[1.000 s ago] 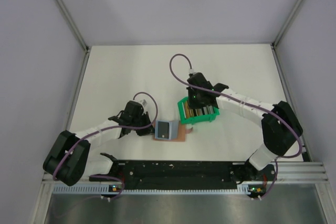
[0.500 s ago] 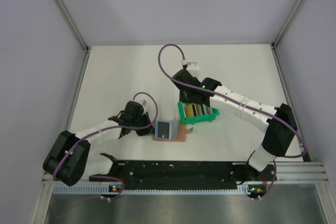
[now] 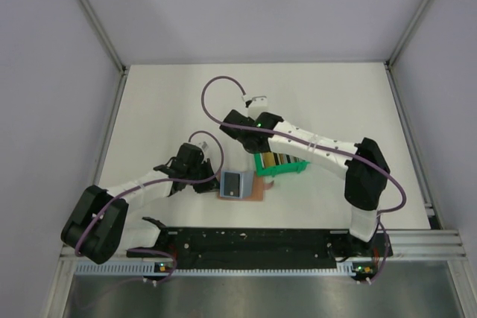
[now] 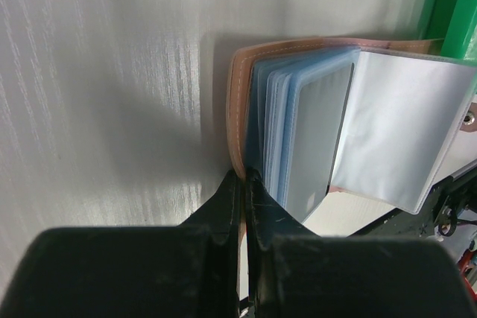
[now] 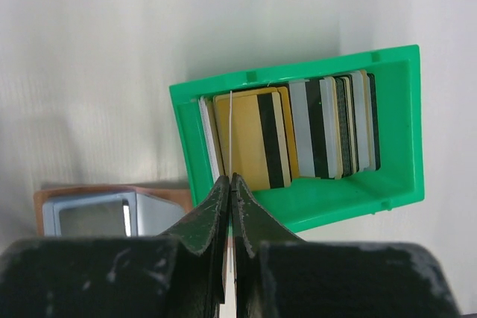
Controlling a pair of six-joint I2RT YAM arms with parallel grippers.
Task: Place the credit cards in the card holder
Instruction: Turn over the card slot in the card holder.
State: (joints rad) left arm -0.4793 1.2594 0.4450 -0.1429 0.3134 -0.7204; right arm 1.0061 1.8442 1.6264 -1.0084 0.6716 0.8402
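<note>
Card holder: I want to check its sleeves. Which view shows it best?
Left wrist: the card holder is close up, open, sleeves fanned. Top external shows it small; right wrist shows only part of it.

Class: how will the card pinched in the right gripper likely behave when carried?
The card shows as a straight thin line, so it is probably stiff and light. Pinched only at one edge by the right gripper, it may swivel or slip.
</note>
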